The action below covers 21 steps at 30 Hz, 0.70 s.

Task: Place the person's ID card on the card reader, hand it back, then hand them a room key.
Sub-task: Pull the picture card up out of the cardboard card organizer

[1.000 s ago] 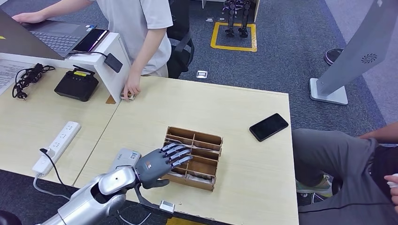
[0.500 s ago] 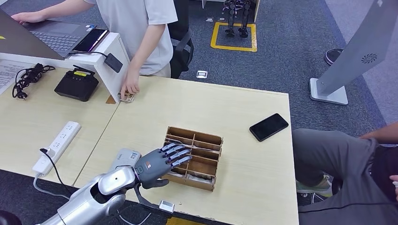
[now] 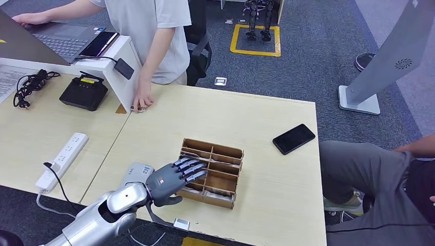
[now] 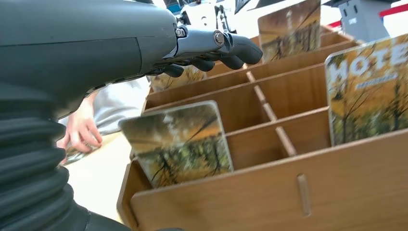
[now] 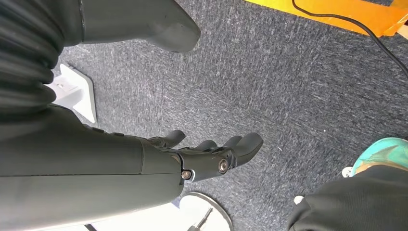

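- My left hand [image 3: 172,179] hovers over the wooden key box [image 3: 223,154] nr the tabletop's front edge, fingers spread, grasping nothing.
- Room key cards [image 4: 180,144] stand upright in the box slots, just under my fingertips.
- Right hand [image 5: 211,156] hangs by the floor, fingers loosely apart, holding nothing.
- Person's hand [image 3: 142,98] covers something at the tabletop's back-left corner; can't tell if it's the ID.
- Best approach imo: pinch 1 card's top edge, lift straight up.

Upright key cards [image 4: 179,144] and dividers [image 4: 269,120] under left hand [image 3: 172,179]

Office: desks [image 3: 246,118], laptop [image 3: 36,43], carpet [image 3: 308,66]
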Tool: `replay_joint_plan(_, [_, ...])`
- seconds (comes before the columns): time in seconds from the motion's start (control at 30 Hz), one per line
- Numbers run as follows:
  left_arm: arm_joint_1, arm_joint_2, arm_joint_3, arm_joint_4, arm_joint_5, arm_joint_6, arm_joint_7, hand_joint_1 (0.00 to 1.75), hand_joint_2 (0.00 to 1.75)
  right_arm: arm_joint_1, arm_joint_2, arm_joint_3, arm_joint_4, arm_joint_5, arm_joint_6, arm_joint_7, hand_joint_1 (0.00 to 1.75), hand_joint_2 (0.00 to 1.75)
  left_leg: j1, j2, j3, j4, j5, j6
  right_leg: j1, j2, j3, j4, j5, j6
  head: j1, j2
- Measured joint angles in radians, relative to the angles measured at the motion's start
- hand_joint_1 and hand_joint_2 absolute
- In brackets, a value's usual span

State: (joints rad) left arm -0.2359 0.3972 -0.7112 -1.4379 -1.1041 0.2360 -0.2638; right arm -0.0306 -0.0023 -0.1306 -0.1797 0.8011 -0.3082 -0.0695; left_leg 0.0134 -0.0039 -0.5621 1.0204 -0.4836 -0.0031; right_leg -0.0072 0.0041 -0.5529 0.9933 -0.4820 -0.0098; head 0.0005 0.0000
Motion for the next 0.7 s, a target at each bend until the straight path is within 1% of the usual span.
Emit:
replay_joint_plan(0.2, [0.017, 0.028, 0.002, 0.0, 0.039, -0.044, -0.025, 0.0, 1.75, -0.001, 0.007, -0.001, 0.0, 0.006, 0.0, 0.006, 0.0, 1.75, 0.0, 0.0, 0.0, 0.0, 0.0, 0.0, 0.0, 0.0, 0.0, 0.0, 0.0, 0.0, 0.0, 0.0])
replay_joint_plan(0.37, [0.033, 0.052, 0.006, -0.02, 0.017, -0.051, 0.007, 0.0, 1.75, -0.001, 0.014, -0.008, 0.0, 0.007, 0.0, 0.004, 0.0, 1.75, 0.0, 0.0, 0.0, 0.0, 0.0, 0.0, 0.0, 0.0, 0.0, 0.0, 0.0, 0.0, 0.0, 0.0])
replay_joint_plan(0.7, [0.048, 0.074, 0.026, -0.043, 0.012, -0.044, 0.021, 0.0, 1.75, 0.0, 0.018, -0.021, 0.0, 0.016, -0.001, 0.001, 0.0, 1.75, 0.0, 0.0, 0.0, 0.0, 0.0, 0.0, 0.0, 0.0, 0.0, 0.0, 0.0, 0.0, 0.0, 0.0])
